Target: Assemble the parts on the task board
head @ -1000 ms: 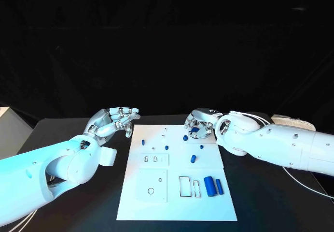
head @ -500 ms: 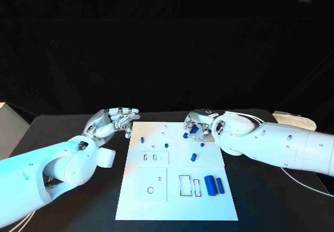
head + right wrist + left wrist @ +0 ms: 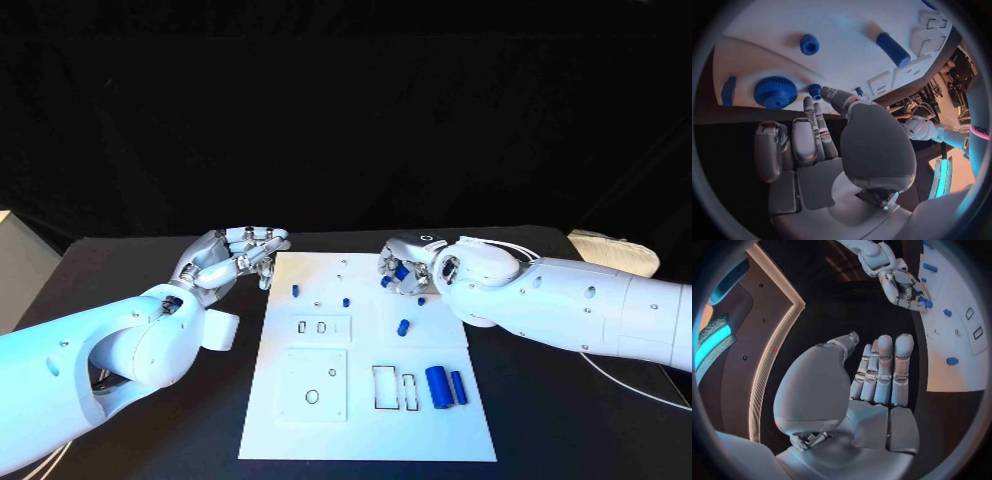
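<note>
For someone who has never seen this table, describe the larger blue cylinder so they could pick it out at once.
Start at the white task board mid-table, then its near right corner. Two blue cylinders lie there side by side beside a rectangular slot; the larger blue cylinder is the thicker one, next to the slot.

We find no readable text, labels, brands, numbers or signs anywhere. The task board (image 3: pixel 368 400) carries only outlined slots and holes, no lettering we can make out. The blue parts (image 3: pixel 444 386) are plain. The arms and hands show no legible markings; a small dark mark on the right hand (image 3: pixel 411 262) is too small to read.
</note>
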You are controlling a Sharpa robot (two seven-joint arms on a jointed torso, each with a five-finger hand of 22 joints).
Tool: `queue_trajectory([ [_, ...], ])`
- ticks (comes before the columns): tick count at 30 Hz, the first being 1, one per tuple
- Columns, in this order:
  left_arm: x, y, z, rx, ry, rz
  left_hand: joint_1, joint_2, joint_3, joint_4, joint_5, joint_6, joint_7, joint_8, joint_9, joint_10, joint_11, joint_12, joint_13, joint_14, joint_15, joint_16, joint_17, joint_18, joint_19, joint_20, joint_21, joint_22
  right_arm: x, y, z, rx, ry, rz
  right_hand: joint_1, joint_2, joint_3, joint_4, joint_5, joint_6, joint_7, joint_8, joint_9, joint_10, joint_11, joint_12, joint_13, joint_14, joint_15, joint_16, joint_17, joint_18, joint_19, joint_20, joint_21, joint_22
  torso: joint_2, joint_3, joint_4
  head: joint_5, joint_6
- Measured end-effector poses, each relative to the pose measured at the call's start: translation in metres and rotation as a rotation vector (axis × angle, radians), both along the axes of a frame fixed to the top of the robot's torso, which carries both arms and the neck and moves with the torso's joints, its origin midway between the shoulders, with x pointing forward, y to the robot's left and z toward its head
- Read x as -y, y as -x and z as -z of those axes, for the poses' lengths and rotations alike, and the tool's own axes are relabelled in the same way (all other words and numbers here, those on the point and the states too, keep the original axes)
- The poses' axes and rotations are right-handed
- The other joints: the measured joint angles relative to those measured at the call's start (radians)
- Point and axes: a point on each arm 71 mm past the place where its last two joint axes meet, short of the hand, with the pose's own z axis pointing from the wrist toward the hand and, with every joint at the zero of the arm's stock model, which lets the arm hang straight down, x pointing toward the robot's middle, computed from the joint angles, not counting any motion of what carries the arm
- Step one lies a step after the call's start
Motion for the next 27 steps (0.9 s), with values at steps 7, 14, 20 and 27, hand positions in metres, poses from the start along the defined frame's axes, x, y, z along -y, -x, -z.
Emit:
queue_trajectory([
  [7,-0.0004,-0.0002,0.0002,-0.002,0.000,-0.001,0.000,0.000,0.000,0.000,0.000,0.000,0.000,0.000,0.000,0.000,0.000,0.000,0.000,0.000,0.000,0.000,0.000,0.000,0.000,0.000,0.000,0.000,-0.0025,-0.0004,0.0017,-0.002,0.005,-0.003,0.000,0.000,0.004,0.004,0.000,0.000,0.000,0.000,0.005,0.000,0.000,0.000,0.001,0.000,0.000,0.008,0.003,0.000,0.000,0.000,0.000,0.000,0.005,0.0000,0.0001,0.003,0.003],
  [14,-0.0008,-0.0005,0.0004,-0.004,-0.001,-0.002,0.000,0.000,0.000,0.000,0.000,-0.004,0.004,0.000,0.000,-0.004,0.004,0.000,0.000,0.000,0.000,0.000,-0.001,0.000,0.000,0.000,0.000,0.001,-0.0017,-0.0011,0.0031,-0.002,0.011,0.001,0.000,0.000,0.008,0.008,0.000,0.000,0.000,0.000,0.009,0.006,-0.005,0.000,0.001,0.000,0.000,0.012,0.004,0.000,0.000,0.000,0.004,0.000,0.009,0.0006,-0.0006,0.002,0.003],
  [20,-0.0016,-0.0011,0.0007,-0.006,-0.002,-0.004,0.000,0.000,0.000,0.000,0.000,-0.004,0.004,0.000,0.000,-0.004,0.004,0.000,0.000,0.000,0.000,0.000,-0.001,0.000,0.000,0.000,0.000,0.001,-0.0020,-0.0014,0.0026,0.003,0.011,0.001,0.010,0.011,0.014,0.014,0.000,0.011,-0.009,0.010,0.018,0.028,-0.009,0.000,0.003,0.000,0.000,0.016,0.006,0.000,0.002,-0.002,0.008,0.000,0.012,0.0012,0.0000,0.000,0.004],
  [27,-0.0018,-0.0013,0.0009,-0.008,-0.002,-0.006,-0.004,0.004,0.003,-0.003,0.000,-0.004,0.004,0.000,0.001,-0.004,0.004,0.000,0.000,0.000,0.000,0.000,-0.001,0.000,-0.004,-0.004,0.000,0.001,-0.0026,-0.0008,0.0025,0.015,0.002,0.001,0.034,0.043,0.040,0.005,-0.019,0.069,-0.032,0.046,0.044,0.103,-0.030,0.013,0.011,-0.002,-0.017,0.029,0.011,0.000,0.016,-0.016,0.026,0.000,0.014,0.0019,0.0000,0.000,0.005],
])
